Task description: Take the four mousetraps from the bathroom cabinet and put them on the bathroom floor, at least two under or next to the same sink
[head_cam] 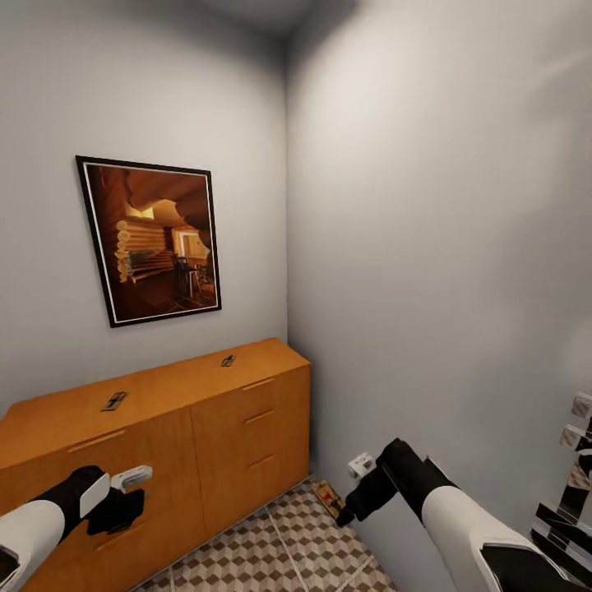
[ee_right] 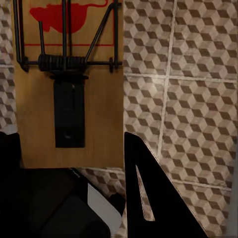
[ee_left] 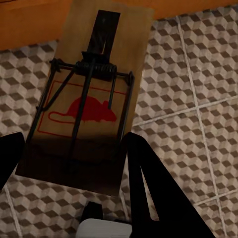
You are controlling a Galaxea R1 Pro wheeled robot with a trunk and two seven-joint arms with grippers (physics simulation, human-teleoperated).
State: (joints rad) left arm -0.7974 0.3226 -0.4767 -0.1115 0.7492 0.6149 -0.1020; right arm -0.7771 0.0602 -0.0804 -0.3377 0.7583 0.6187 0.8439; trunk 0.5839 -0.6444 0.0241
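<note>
The orange-brown cabinet (head_cam: pixel 205 427) stands along the left wall. Two mousetraps lie on its top, one at the left (head_cam: pixel 114 401) and one near the right end (head_cam: pixel 228 360). My left gripper (head_cam: pixel 123 503) hangs before the cabinet front, shut on a third mousetrap (ee_left: pixel 89 99) that shows a red mouse print, held over the cube-patterned bathroom floor (ee_left: pixel 198 89). My right gripper (head_cam: pixel 345 511) is low by the right wall, shut on a fourth mousetrap (head_cam: pixel 329 496), whose board (ee_right: pixel 69 84) sits between the dark fingers (ee_right: pixel 148 188) above the floor (head_cam: pixel 279 543). The bathroom sink is out of view.
A framed picture (head_cam: pixel 152 240) hangs above the cabinet. A white part of my right gripper shows low against the right wall. A glossy dark object with tile reflections (head_cam: pixel 571 485) stands at the right edge. Open floor runs between cabinet and wall.
</note>
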